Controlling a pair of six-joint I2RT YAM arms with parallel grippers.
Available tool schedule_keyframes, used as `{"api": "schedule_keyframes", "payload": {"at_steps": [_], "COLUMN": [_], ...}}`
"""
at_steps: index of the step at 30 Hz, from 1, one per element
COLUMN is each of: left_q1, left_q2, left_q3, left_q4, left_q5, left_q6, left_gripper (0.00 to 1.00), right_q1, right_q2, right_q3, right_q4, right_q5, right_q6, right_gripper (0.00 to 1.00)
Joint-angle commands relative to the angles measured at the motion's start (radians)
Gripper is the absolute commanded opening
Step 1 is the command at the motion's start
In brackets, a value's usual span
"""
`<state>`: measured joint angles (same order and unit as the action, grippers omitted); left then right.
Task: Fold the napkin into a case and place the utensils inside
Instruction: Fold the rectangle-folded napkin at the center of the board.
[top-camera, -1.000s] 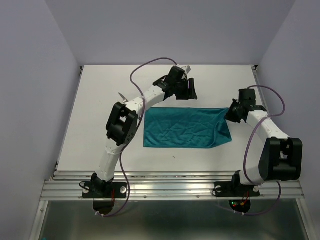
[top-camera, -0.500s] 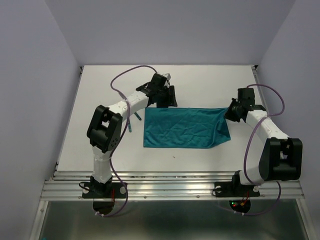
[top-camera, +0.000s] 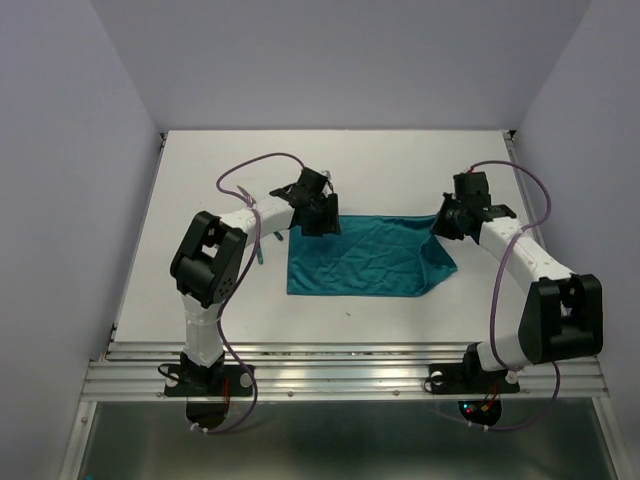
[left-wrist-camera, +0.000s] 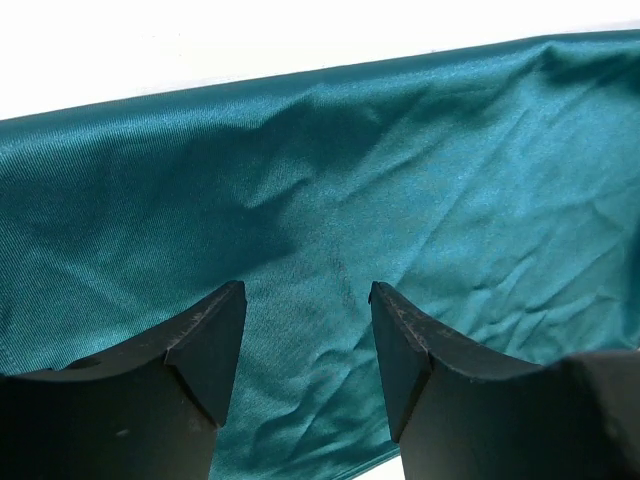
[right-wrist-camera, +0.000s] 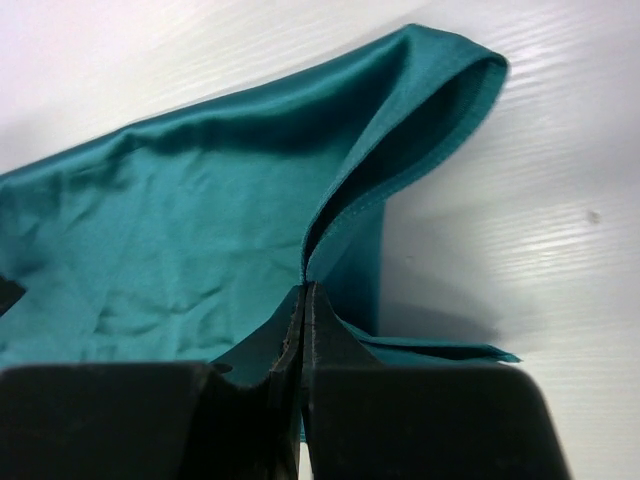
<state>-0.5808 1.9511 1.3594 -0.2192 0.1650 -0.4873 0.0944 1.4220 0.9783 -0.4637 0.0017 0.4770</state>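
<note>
The teal napkin lies on the white table as a wide, creased rectangle. My left gripper hovers over its far left corner, jaws open with only cloth beneath them. The napkin fills that wrist view. My right gripper is shut on the napkin's far right corner. It lifts that edge, so the napkin curls up into a loop there. A slim teal utensil handle peeks out beside the left arm; a second teal handle and a metal utensil tip also show.
The left arm's purple cable loops over the table behind the napkin. Purple-grey walls close in the table on three sides, and a metal rail runs along the near edge.
The left arm swung back from the far middle of the table to the napkin's far left corner. The right gripper moved left with its corner, pulling the right edge inward.
</note>
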Motion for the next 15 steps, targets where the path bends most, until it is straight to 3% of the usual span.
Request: {"api": "schedule_keyframes", "payload": {"at_steps": [1,15], "left_q1": [0.001,0.001], "left_q2": [-0.06,-0.043], "left_q3": [-0.026,-0.043], "left_q4": [0.049,0.073], "left_q5": [-0.013,-0.004], "left_q6": [0.004,-0.014], "left_gripper": [0.64,0.64], "right_q1": [0.071,0.388], "right_q2": [0.003,0.161], "right_q3": [0.063,0.197], "right_q4": [0.019,0.06], "right_q5": [0.02,0.032], "right_q6": [0.029,0.089], "right_gripper": [0.01,0.01]}}
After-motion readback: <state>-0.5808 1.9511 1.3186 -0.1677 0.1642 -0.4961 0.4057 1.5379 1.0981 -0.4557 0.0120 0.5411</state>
